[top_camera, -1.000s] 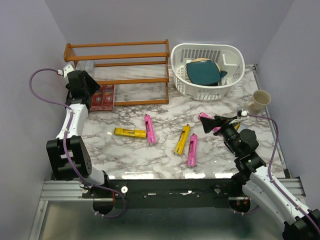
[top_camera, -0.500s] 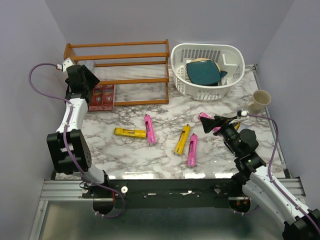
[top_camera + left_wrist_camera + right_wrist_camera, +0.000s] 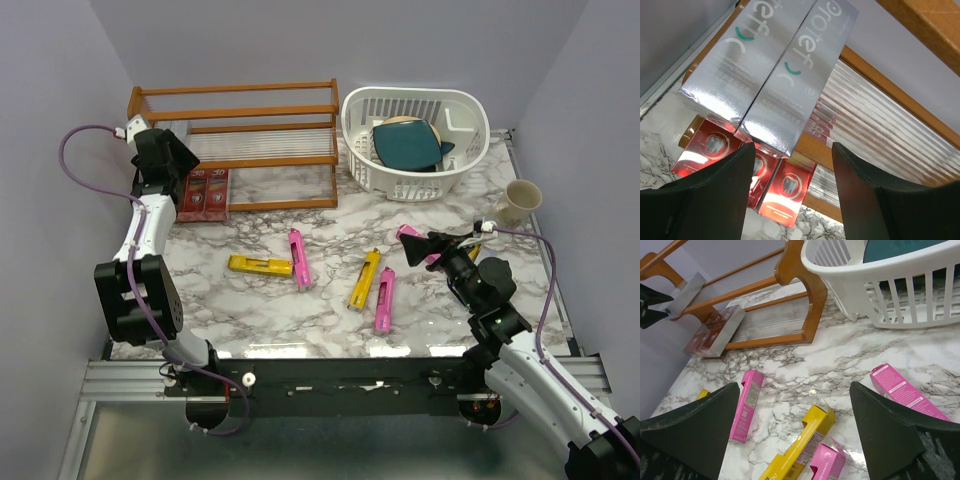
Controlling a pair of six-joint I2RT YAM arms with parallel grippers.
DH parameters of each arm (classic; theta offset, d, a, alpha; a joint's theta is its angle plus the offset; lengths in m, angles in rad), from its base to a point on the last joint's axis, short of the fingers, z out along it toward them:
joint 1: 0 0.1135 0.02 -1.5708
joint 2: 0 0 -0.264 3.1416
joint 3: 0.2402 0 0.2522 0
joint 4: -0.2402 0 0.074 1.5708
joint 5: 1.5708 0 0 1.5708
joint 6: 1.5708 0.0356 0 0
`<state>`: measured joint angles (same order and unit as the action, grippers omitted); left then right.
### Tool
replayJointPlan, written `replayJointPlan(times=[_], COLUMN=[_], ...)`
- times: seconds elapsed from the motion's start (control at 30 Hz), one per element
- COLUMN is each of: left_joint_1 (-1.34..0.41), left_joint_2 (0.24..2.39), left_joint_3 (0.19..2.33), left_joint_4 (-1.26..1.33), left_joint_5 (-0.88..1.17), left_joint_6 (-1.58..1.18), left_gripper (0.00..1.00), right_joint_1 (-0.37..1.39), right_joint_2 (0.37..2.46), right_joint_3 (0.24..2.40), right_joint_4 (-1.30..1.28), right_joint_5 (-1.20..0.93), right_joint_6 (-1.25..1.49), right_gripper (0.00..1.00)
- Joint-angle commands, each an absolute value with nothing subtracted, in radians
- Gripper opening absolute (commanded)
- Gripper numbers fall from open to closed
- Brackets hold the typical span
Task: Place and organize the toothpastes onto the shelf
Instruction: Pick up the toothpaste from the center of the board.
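**Silver cartons [image 3: 775,75] on shelf [image 3: 235,112], others loose on desk [image 3: 290,315]**

Two silver cartons are laid side by side on the shelf's slatted tier at its left end, with red cartons [image 3: 737,165] below. The left gripper [image 3: 792,150] is held spread and empty before them. The right gripper [image 3: 795,387] is spread above the desk, where pink cartons [image 3: 299,259] and yellow cartons [image 3: 260,265] are scattered.

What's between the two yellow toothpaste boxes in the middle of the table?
A pink toothpaste box lies between the left yellow box and the right yellow box. The top view shows it clearly.
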<state>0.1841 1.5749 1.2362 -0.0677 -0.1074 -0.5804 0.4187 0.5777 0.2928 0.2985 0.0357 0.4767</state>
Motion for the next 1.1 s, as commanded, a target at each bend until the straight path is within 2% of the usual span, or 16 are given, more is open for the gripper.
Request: replayJointPlan(times=[0.0,0.2,0.33,0.47,0.53,0.67,0.87,1.07], left_joint_1=[0.190,0.192,0.190,0.186,0.184,0.160,0.109,-0.139], left_joint_2=[1.555,1.537,1.441,1.278,1.215,1.001,0.696,0.514], left_joint_3=[1.255,1.246,1.183,1.086,1.042,0.904,0.743,0.667], left_joint_4=[-0.038,-0.051,-0.055,-0.074,-0.080,-0.107,-0.161,-0.313], left_joint_5=[-0.115,-0.097,-0.103,-0.086,-0.061,-0.002,0.049,-0.132], left_joint_6=[-0.551,-0.566,-0.566,-0.511,-0.493,-0.482,-0.450,-0.311], left_gripper=[0.72,0.73,0.75,0.85,0.89,0.98,0.99,0.99], right_joint_1=[0.416,0.416,0.416,0.416,0.416,0.416,0.414,0.365], right_joint_2=[0.578,0.578,0.581,0.626,0.659,0.719,0.802,0.929], right_joint_3=[0.287,0.290,0.291,0.320,0.386,0.521,0.649,0.774], right_joint_4=[0.321,0.319,0.321,0.284,0.188,-0.032,-0.302,-0.564], right_joint_5=[0.021,0.015,0.011,0.037,0.055,0.188,0.484,0.689], right_joint_6=[0.462,0.460,0.457,0.451,0.448,0.451,0.495,0.601], right_gripper=[1.00,1.00,1.00,1.00,1.00,1.00,1.00,1.00])
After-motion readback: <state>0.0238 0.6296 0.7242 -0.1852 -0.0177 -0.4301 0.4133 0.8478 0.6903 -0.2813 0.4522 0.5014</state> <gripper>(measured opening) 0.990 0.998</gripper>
